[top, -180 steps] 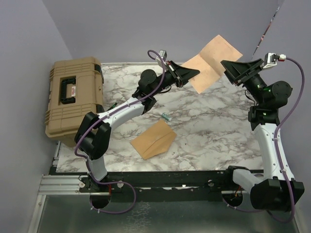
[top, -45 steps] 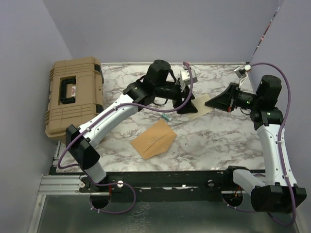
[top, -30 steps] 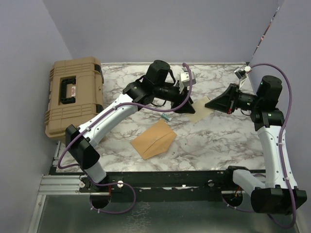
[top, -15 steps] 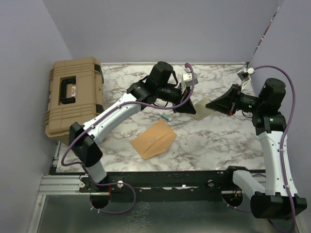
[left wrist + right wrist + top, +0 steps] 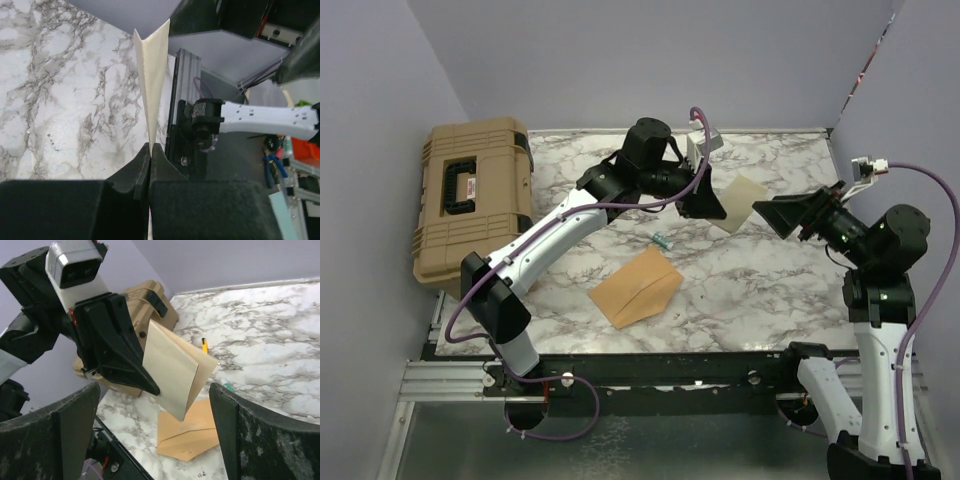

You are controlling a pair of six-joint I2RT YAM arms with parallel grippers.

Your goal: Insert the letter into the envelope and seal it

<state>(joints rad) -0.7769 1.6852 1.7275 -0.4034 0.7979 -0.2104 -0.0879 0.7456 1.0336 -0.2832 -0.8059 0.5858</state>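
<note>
L gripper (image 5: 150, 151) is pinching the letter (image 5: 740, 203), a folded cream paper sheet w/ no flap. Its jaws are pressing together on the sheet's near edge. In the L wrist view the paper is rising edge-on from the jaw line, and its leaves are opening into a narrow V toward the far end, so it's looking folded or bowed. R gripper (image 5: 770, 212) is facing it from the right w/ fingers (image 5: 50, 440) spread wide. It's gripping nothing and sitting just beside the sheet, not touching. The letter is hanging in the air over the far-middle part of the white-and-grey marble-pattern table (image 5: 770, 290). The envelope (image 5: 635, 287), tan kraft paper w/ diagonal seams and a pointed end, is lying flat nearer the arm bases, well apart from the letter. Can't tell whether its pocket is gaping. A small green bit (image 5: 663, 241) is lying between the two, and a tan hard plastic case (image 5: 470, 200) is sitting at the table's L edge. Risks, as I'm judging them: w/ only an edge pinch, the sheet may be swinging or slipping on the way down. The splayed V could be catching on the envelope mouth. The loose envelope will probably be sliding on smooth marble unless R gripper is pinning it. A flat-lying flap will be hard to lift.
</note>
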